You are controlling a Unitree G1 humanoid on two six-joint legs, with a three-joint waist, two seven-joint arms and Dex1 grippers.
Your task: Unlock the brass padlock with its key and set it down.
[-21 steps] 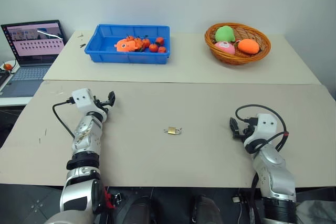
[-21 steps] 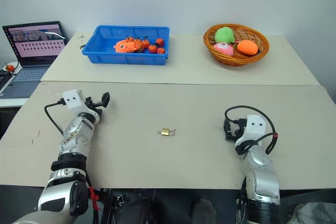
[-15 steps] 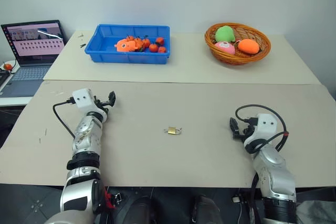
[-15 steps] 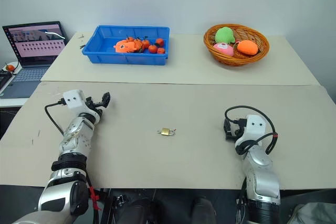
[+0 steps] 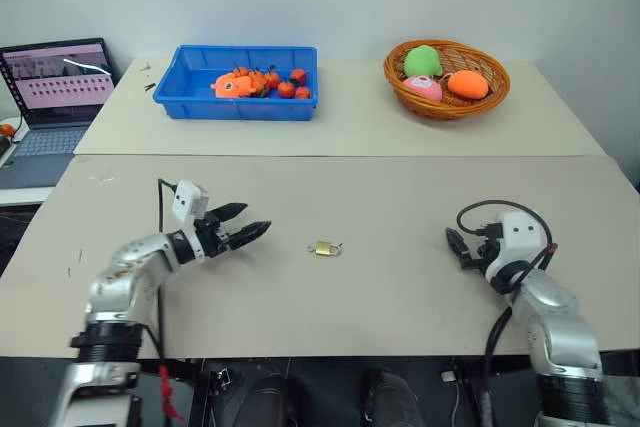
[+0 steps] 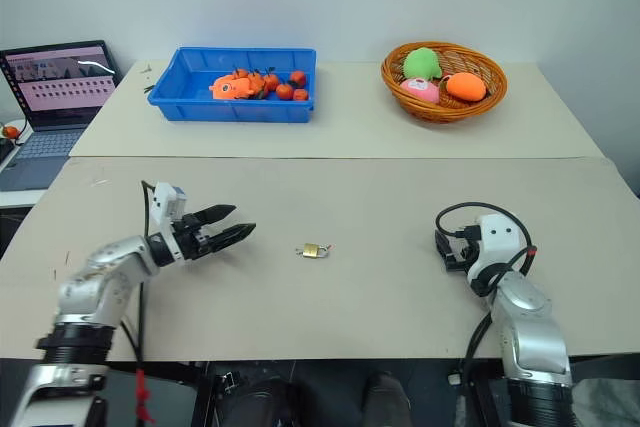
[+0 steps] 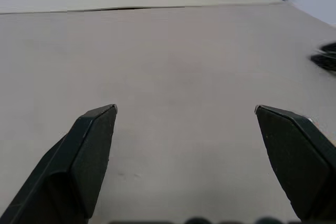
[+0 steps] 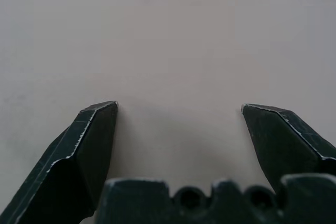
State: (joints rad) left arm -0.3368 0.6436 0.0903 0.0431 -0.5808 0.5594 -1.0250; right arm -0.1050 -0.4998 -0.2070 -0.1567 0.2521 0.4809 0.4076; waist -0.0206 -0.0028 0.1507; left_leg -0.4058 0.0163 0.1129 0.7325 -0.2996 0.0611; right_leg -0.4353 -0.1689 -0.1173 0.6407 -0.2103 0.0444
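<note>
Nothing of the task looks done yet, as far as these views tell. Nearest the lower edge of the head views, the left gripper sits at lower left with its two black fingers spread wide and holding nothing, pointing across the tabletop toward the centre. The right gripper sits at lower right, its fingers likewise wide apart and empty over bare surface. Between them, just below the centre of the frame, the brass padlock lies flat on the tabletop, well apart from both grippers, nearer the left one, and untouched. A thin silvery bit shows at its right side, but it is too small to say whether that is the shackle, the key, or both; so whether the key already sits in the lock, and whether the shackle is closed, cannot be made out. I judge that everything remains: reaching the padlock, steadying it, turning the key, freeing the shackle and setting it down. Farther back, across a seam in the tabletop, a blue tray at upper left holds small orange and red items, and a wicker basket at upper right holds green, pink and orange soft things; what exactly they are is hard to tell. A laptop at the far left edge is partly cut off.
</note>
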